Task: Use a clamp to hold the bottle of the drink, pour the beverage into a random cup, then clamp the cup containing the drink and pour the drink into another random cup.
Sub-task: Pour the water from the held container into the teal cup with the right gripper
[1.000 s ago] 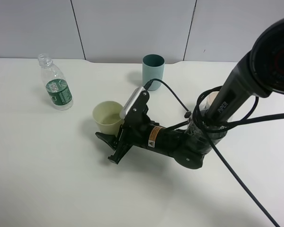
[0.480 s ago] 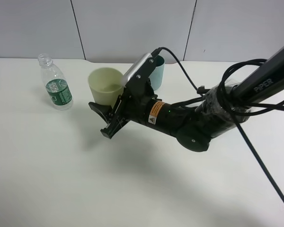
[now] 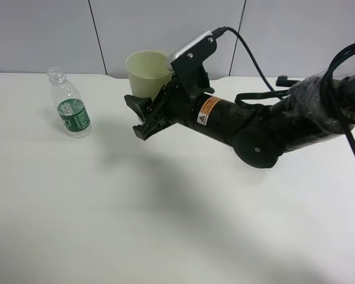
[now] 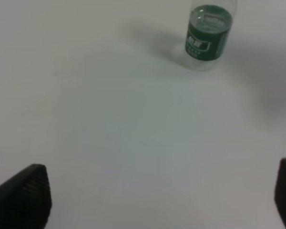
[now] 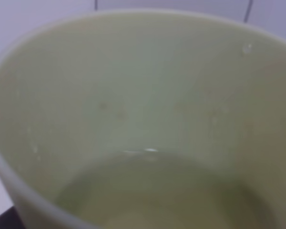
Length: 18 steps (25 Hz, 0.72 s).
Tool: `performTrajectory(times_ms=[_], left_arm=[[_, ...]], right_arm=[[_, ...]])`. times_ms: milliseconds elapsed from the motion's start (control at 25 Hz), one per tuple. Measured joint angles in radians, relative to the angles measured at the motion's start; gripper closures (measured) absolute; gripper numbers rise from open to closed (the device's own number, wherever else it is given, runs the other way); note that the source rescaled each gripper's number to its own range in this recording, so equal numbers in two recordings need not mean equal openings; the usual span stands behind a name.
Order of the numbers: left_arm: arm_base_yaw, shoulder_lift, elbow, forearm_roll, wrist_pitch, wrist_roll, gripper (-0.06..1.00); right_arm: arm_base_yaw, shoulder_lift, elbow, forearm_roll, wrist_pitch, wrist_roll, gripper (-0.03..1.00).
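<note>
The bottle of the drink (image 3: 70,105) stands upright and uncapped at the table's left, and the left wrist view also shows the bottle (image 4: 208,36). My right gripper (image 3: 143,115) is shut on the pale yellow-green cup (image 3: 147,72) and holds it upright, well above the table near the back wall. The cup's inside (image 5: 148,95) fills the right wrist view, with clear beverage (image 5: 157,195) pooled at its bottom. My left gripper (image 4: 155,200) is open and empty over bare table, short of the bottle. The teal cup is hidden behind the right arm.
The bulky black right arm (image 3: 266,127) with its cables (image 3: 254,56) stretches from the right edge across the back middle of the white table (image 3: 136,225). A grey panelled wall (image 3: 47,35) rises right behind the table.
My right gripper has lifted the yellow-green cup off the table and carried it up and toward the back wall, covering the teal cup. The bottle has stayed put.
</note>
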Motion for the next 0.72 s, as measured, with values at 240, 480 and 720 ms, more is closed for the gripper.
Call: performTrajectory(times_ms=[240,480,720], left_arm=[[0.0,0.0,0.0,0.0,0.0,0.0,0.07],[0.0,0.0,0.0,0.0,0.0,0.0,0.07],[0.0,0.0,0.0,0.0,0.0,0.0,0.07]], right_arm=[[-0.07,-0.082,0.0,0.006,0.065,-0.002,0.96],[-0.182,-0.153,0.0,0.001,0.122,0.004,0.96],[-0.282,-0.221,0.0,-0.035,0.185,0.005,0.96]])
